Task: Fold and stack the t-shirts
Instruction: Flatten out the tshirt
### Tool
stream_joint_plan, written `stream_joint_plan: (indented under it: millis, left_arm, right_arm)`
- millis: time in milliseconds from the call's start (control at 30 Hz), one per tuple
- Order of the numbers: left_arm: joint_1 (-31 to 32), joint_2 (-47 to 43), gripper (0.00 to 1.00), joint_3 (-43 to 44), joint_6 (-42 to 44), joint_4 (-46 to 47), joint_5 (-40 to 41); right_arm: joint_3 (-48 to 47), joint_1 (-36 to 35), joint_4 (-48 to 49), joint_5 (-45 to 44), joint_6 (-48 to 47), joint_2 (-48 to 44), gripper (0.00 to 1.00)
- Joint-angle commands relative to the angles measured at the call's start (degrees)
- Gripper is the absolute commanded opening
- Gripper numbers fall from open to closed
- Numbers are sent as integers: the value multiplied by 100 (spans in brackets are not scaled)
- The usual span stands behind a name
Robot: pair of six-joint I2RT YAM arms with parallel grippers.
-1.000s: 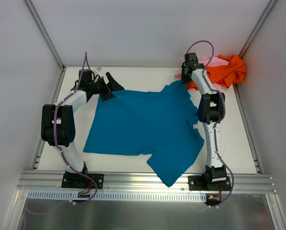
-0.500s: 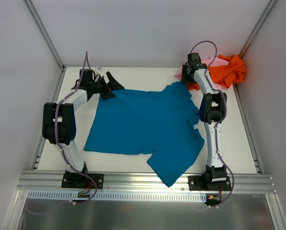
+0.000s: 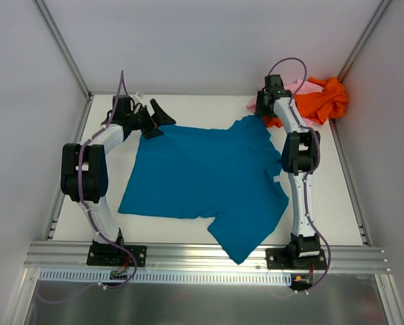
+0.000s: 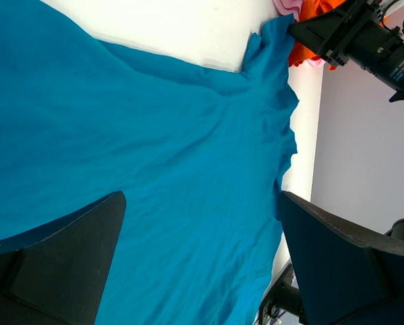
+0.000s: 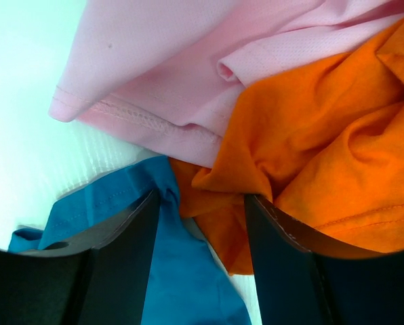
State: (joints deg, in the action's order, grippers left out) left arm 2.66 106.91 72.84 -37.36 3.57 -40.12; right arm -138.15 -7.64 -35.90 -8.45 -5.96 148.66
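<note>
The teal-blue t-shirt (image 3: 209, 172) lies spread out over the middle of the table, one sleeve reaching the front edge. My left gripper (image 3: 159, 124) hovers wide open at its far left corner, and teal cloth (image 4: 154, 149) fills the left wrist view under the gripper (image 4: 202, 233). My right gripper (image 3: 262, 108) is at the shirt's far right sleeve tip. It (image 5: 202, 217) stands open, with the teal sleeve edge (image 5: 182, 284) and a fold of the orange t-shirt (image 5: 324, 149) lying loose between its fingers. The pale pink t-shirt (image 5: 188, 68) lies just beyond.
The orange t-shirt (image 3: 324, 99) and the pink one (image 3: 298, 87) are bunched in the back right corner against the wall. White enclosure walls stand on three sides. A metal rail (image 3: 202, 256) runs along the front edge by the arm bases.
My right gripper has gone from shut to open at the teal sleeve tip and shifted slightly toward the back. The left gripper has drifted a little toward the back, still open.
</note>
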Motion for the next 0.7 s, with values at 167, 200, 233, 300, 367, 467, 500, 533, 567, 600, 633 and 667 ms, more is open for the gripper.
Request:
stream_joint_plan:
  millis: [167, 200, 233, 300, 367, 467, 500, 533, 567, 600, 633, 667]
  left_arm:
    - [60, 93, 99, 275, -69, 38, -128]
    - [68, 93, 99, 275, -69, 38, -110]
    - [68, 93, 99, 283, -78, 38, -110]
    - [77, 93, 99, 284, -87, 56, -110]
    - [86, 119, 99, 301, -113, 82, -102]
    - [103, 128, 99, 310, -139, 108, -84]
    - [112, 145, 99, 319, -157, 117, -93]
    - [112, 146, 99, 327, -157, 117, -75]
    - [121, 146, 99, 328, -157, 126, -84]
    - [130, 146, 99, 328, -166, 126, -84]
    - [130, 154, 99, 336, -166, 126, -75]
    - [130, 154, 99, 336, -166, 126, -66]
  right_arm:
    - [-28, -194, 154, 150, 209, -408, 56]
    - [-37, -194, 153, 150, 226, -417, 56]
    - [-19, -212, 153, 159, 244, -452, 56]
    - [-19, -238, 145, 168, 244, -478, 56]
    - [-28, -238, 136, 194, 235, -487, 56]
    - [-28, -238, 118, 203, 235, -505, 56]
    - [-28, -238, 110, 221, 244, -505, 56]
    - [-28, -238, 101, 221, 235, -505, 56]
    - [-37, -238, 101, 229, 244, -505, 56]
    - [-37, -238, 127, 238, 244, -505, 56]
    - [-37, -238, 145, 256, 253, -496, 56]
    - [-54, -238, 153, 265, 262, -478, 56]
